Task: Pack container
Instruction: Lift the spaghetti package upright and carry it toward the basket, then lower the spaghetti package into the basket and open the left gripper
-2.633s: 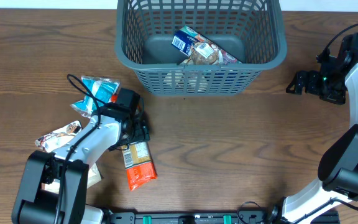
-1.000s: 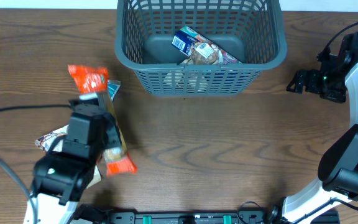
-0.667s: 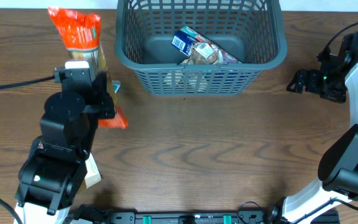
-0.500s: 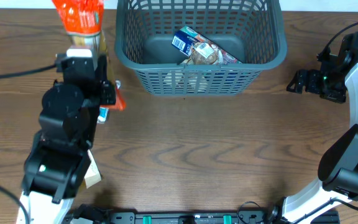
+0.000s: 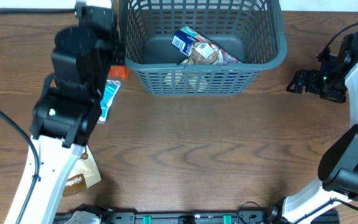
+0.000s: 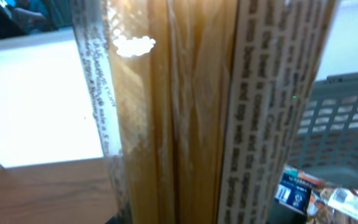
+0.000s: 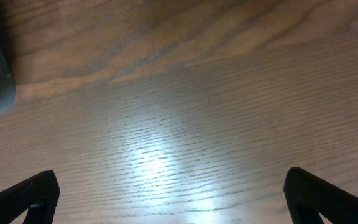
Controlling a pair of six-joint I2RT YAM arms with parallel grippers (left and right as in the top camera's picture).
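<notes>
Spaghetti in a clear printed pack (image 6: pixel 185 112) fills the left wrist view, standing upright and close to the lens. The container (image 5: pixel 166 78) shows just behind the pack's right edge. The left fingers are hidden behind the pack, but it sits clear of the table, so they are pinching it. From overhead, the left arm (image 5: pixel 79 62) is raised over the container's left rim. An orange wrapper end (image 5: pixel 119 73) pokes out beside the container's near-left corner.

The container stands on the table (image 5: pixel 216 143) at its far edge. A cluster of snack packs (image 5: pixel 201 50) lies on its solid base, the blue-and-white one to the left of the cluster.

Left of the container and a little nearer, a blue packet (image 5: pixel 109 99) lies flat on the table, partly under the arm. A brown packet (image 5: pixel 76 180) lies well apart from the container, towards the near-left.

Right of the container, the right fingers (image 7: pixel 23 198) are spread wide over bare wood, holding nothing.
</notes>
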